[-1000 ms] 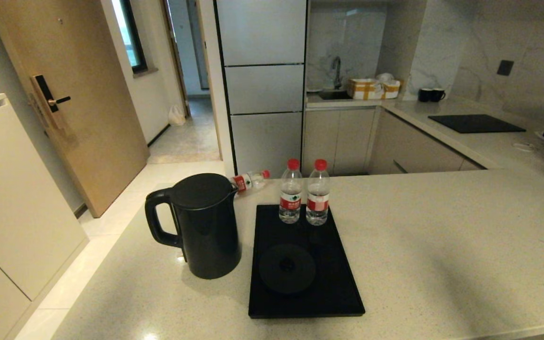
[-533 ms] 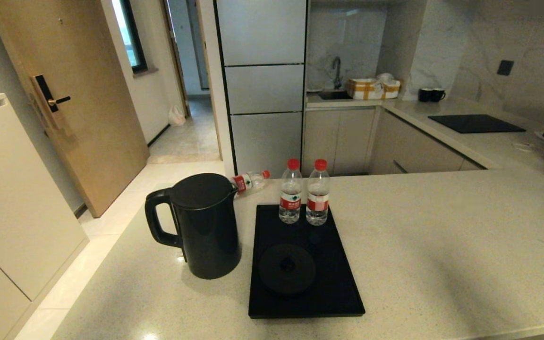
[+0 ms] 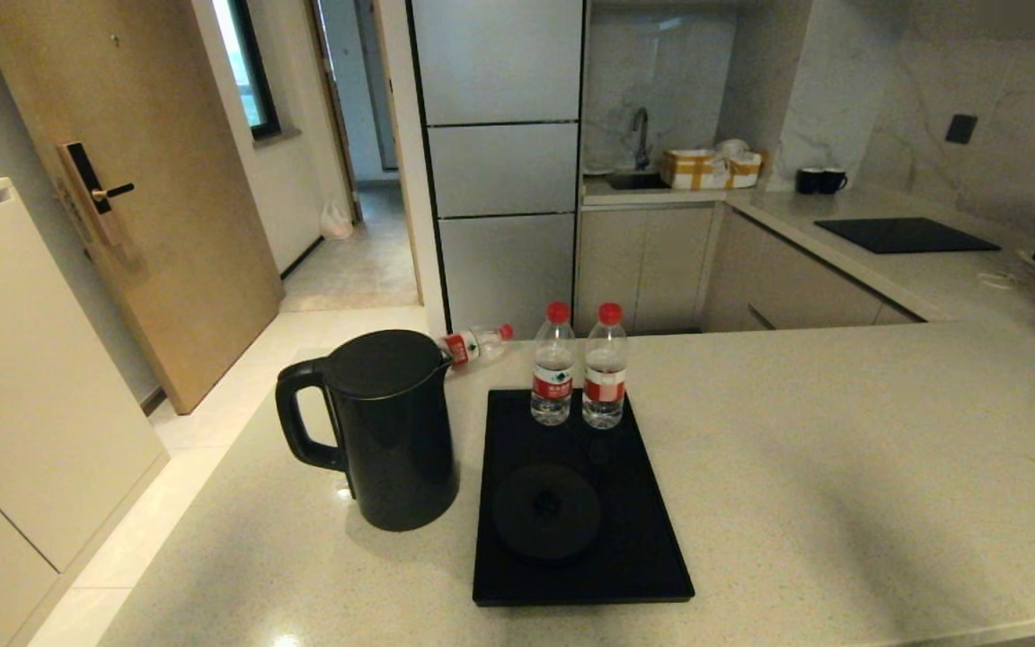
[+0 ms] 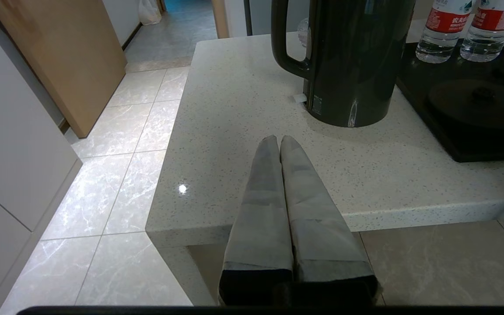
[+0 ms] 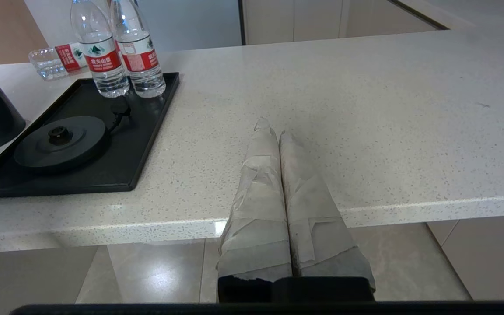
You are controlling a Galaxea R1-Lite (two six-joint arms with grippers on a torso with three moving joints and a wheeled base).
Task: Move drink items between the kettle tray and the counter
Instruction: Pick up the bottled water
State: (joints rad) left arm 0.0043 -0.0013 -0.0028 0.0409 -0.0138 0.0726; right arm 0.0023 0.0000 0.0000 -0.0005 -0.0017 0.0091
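Inside, the kettle tray (image 3: pixel 643 539) holds its round base disc (image 3: pixel 546 511) and two upright water bottles (image 3: pixel 553 368). Beside it, the kettle (image 3: pixel 392 431) stands on the table (image 3: pixel 841 494); a third bottle (image 3: pixel 474 344) lies behind. Left hand (image 4: pixel 280 142) and right hand (image 5: pixel 269 130) are pressed closed, empty.

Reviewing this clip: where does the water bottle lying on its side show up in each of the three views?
Head view: the lying bottle rests on the counter behind the kettle, beyond the tray.
Left wrist view: only a clear sliver inside the kettle's handle loop.
Right wrist view: on the counter, beside the two upright bottles.
Shared landmark: the round kettle base.
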